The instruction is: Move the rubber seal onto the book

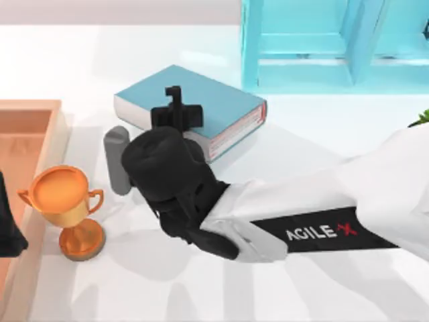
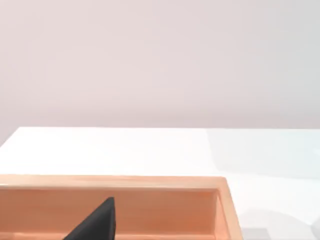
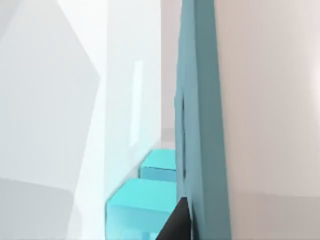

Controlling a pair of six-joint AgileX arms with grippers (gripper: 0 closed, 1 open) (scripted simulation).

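1. Right arm: it reaches across the surface (image 1: 301,154) from the top view's right. The right hand (image 1: 175,109) is at the near-left part of the book (image 1: 224,100). Whether this hand is open or closed, and whether it holds anything, cannot be told, because the black wrist covers what lies below it.

2. Seal: its position cannot be told.

3. Book: it is just in front of the shelf (image 1: 301,47), with its page edges turned toward the right.

4. Left arm: the left hand (image 1: 8,231) is parked at the left edge, over the tray (image 1: 27,127). Its opening cannot be told. A trophy (image 1: 64,201) stands just beside the tray, well apart from the book.

5. Handling (judgement, not observation):
- The seal is probably light and rigid, with a slightly grippy rubber top.
- Take hold across 2 opposite flat sides of the block, about mid-height and not on the rounded top.
- A small upright block tips easily, so set it down level and well inside the cover.
- The cover looks flat and stiff, and should carry the seal without sagging.
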